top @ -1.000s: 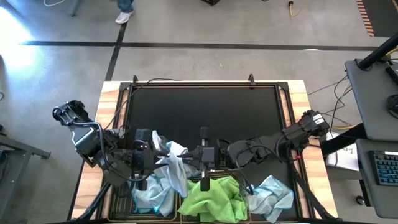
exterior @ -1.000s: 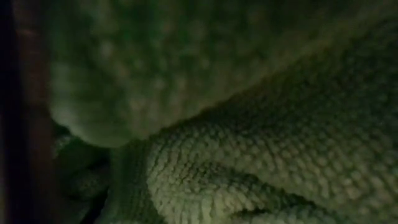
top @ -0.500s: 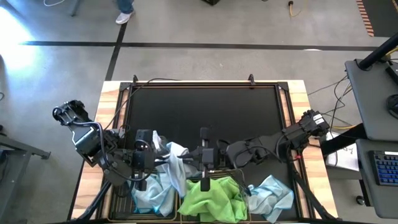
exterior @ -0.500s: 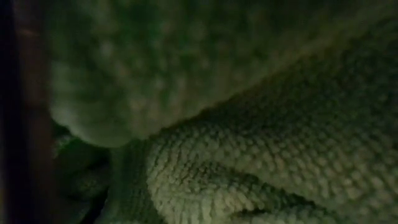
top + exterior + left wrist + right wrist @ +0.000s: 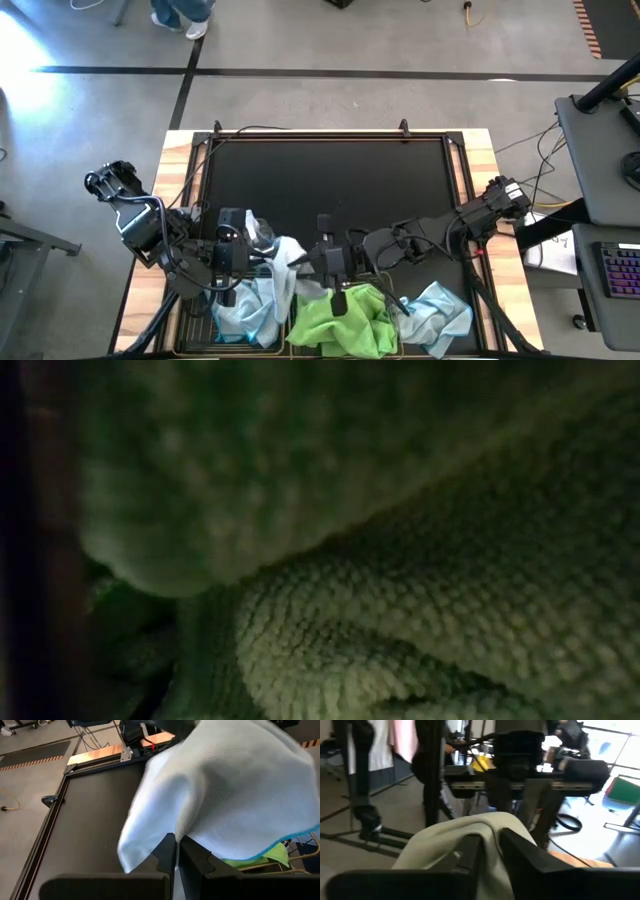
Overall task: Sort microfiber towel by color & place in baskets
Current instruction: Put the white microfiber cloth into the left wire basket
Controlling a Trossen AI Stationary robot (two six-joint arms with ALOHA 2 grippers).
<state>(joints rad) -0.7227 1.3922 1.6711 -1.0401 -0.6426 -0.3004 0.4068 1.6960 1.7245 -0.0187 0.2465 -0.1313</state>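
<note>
A light blue microfiber towel (image 5: 285, 265) hangs between my two grippers above the near middle of the table. My left gripper (image 5: 176, 844) is shut on it, left of it in the high view (image 5: 258, 258). My right gripper (image 5: 492, 847) stands open at the towel's right end (image 5: 322, 265), with cloth still lying between its fingers. More light blue cloth (image 5: 240, 312) lies in the left basket (image 5: 200, 325). A lime green towel (image 5: 340, 318) fills the basket beside it (image 5: 388, 292) and blocks the low view (image 5: 380, 610). My left gripper pinches a fold of the light blue towel (image 5: 172, 827) between its two shut fingers. The fingers come level from the table's left. The cloth billows slack above and beyond them, clear of the mat. My right gripper's parted fingers (image 5: 470, 851) still have the towel's other end (image 5: 485, 827) draped over and between them.
Another light blue towel (image 5: 438, 315) lies at the near right, beside the green one. The black mat (image 5: 330, 180) stretches bare toward the far edge. Cables run along the table's sides, and a desk (image 5: 600, 150) stands to the right.
My right gripper has shifted a little toward the table's near edge and turned. The light blue towel between the grippers has spread out toward the right, and its lower part now hangs farther down over the baskets.
</note>
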